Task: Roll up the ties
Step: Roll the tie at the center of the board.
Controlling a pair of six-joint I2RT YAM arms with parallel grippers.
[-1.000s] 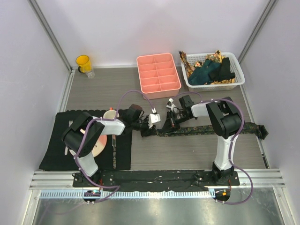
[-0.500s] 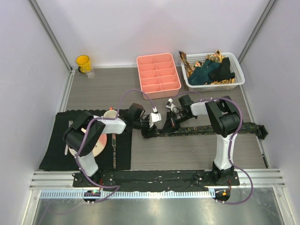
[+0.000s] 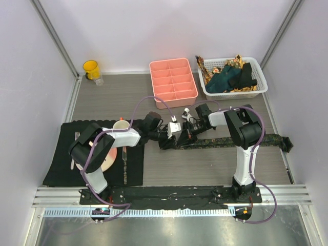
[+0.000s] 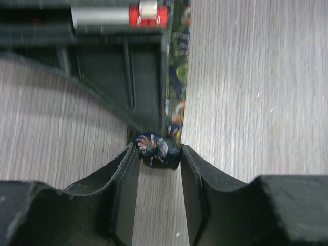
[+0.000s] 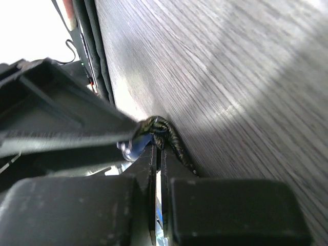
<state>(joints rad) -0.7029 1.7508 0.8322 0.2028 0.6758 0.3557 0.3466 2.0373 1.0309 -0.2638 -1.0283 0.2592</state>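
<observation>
We see soft, matt fabric in the dark patterned cloth necktie and a smooth, faintly sheened grey wood-grain tabletop. The coral pink compartment tray looks like smooth plastic.

Your right gripper has its fingers pressed almost flat together, with just a sliver of light between them. At the tips you're pinching the patterned tie, and its edge curls down onto the wood-grain table. A black angular part crowds in from the left, its point against the fabric.
</observation>
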